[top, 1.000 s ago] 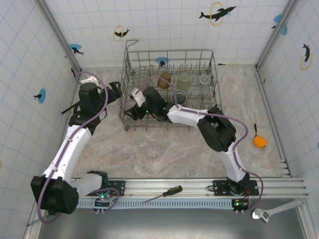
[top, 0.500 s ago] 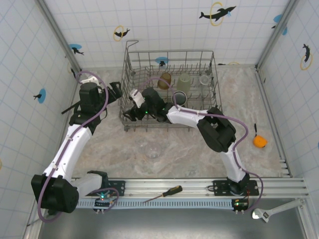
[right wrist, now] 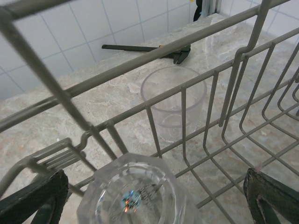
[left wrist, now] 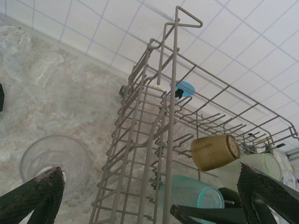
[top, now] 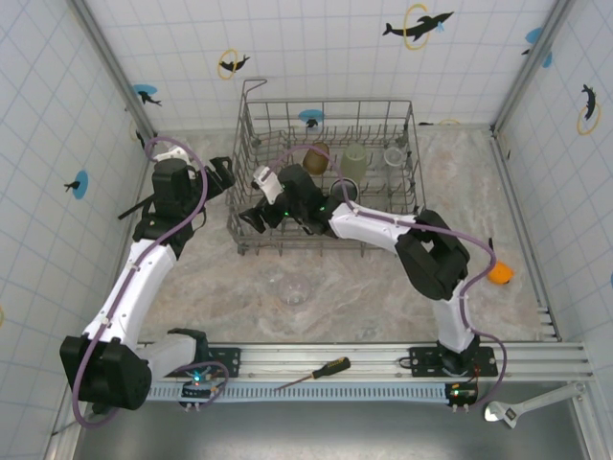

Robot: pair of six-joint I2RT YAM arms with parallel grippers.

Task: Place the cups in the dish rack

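— Progress?
— I see the amber cup (left wrist: 215,151), light blue cup (left wrist: 191,196) and faceted clear glass (right wrist: 133,196) in the dish rack (top: 364,99). My right gripper (top: 255,217), at its 8 o'clock corner, and left gripper (top: 222,172), at 9, gape empty. A clear tumbler (top: 292,292) waits at 6.

Btm edge cuts off faceted clear cup (right wrist: 135,198); blue cup (left wrist: 187,192) partly hidden behind dish rack (left wrist: 171,79) wires.
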